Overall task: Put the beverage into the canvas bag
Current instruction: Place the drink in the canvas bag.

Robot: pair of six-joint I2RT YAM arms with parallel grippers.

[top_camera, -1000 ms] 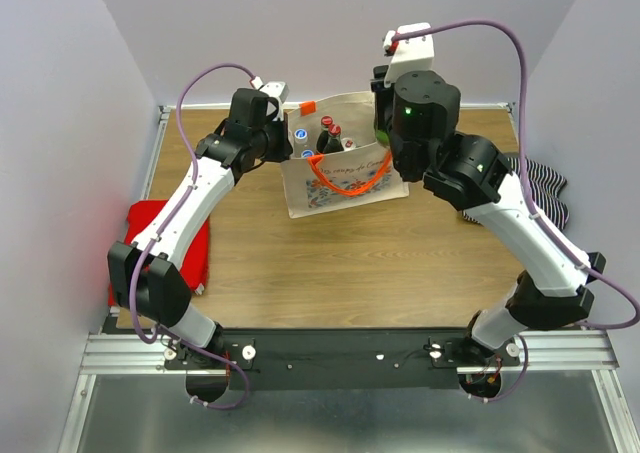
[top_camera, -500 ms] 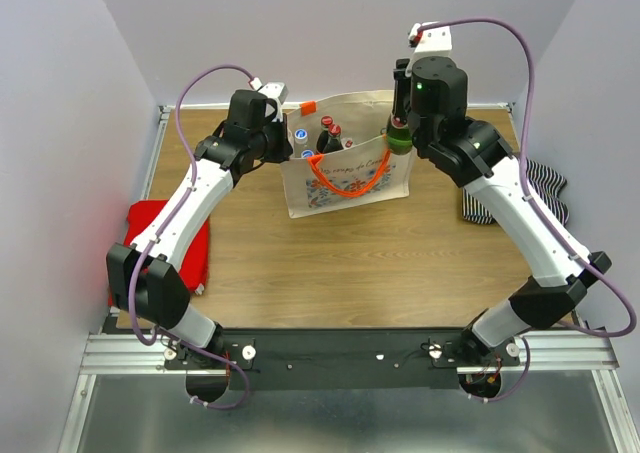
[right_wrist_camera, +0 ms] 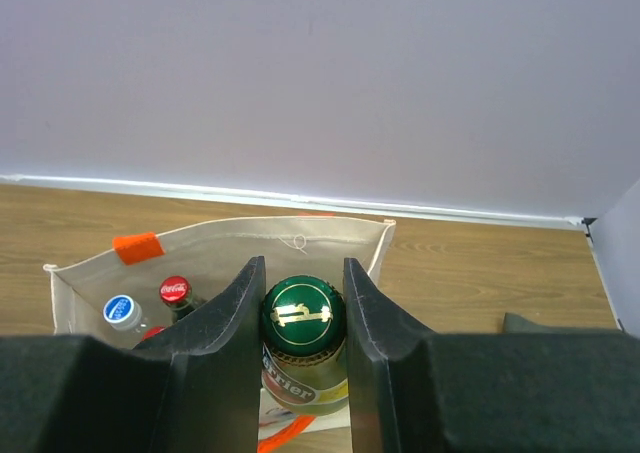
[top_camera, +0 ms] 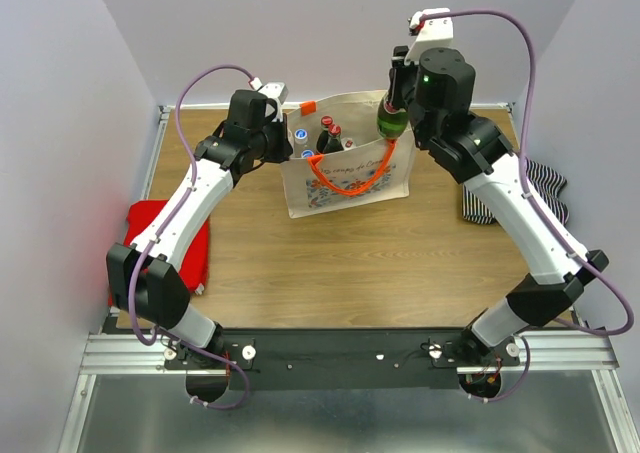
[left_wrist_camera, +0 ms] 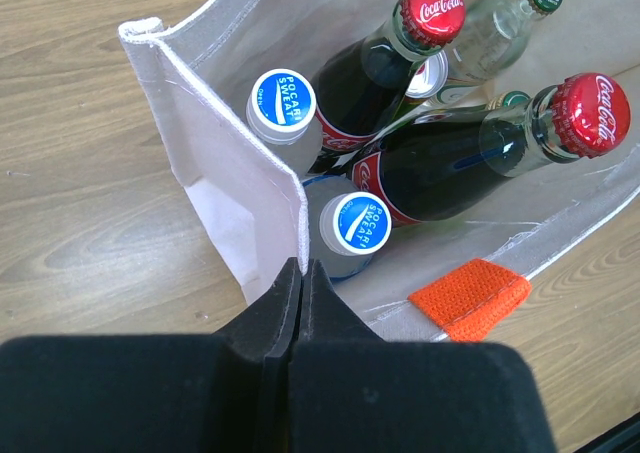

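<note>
Green glass bottle (top_camera: 392, 121) hangs upright, upper centre-right of the top view, at the right end of the canvas bag (top_camera: 345, 191). I cannot tell whether its base is below the rim.

Right gripper (right_wrist_camera: 303, 268) clamps the neck just under the gold-printed cap. Left gripper (left_wrist_camera: 302, 271) is pinched closed on the bag's corner rim.

I judge the bottle heavy, rigid, slick and breakable. A neck hold under the cap lip suits it.

The bag is soft and crowded. Cola bottles (left_wrist_camera: 400, 63) and blue-capped bottles (left_wrist_camera: 282, 98) already stand inside, so I'd lower the bottle gently.
</note>
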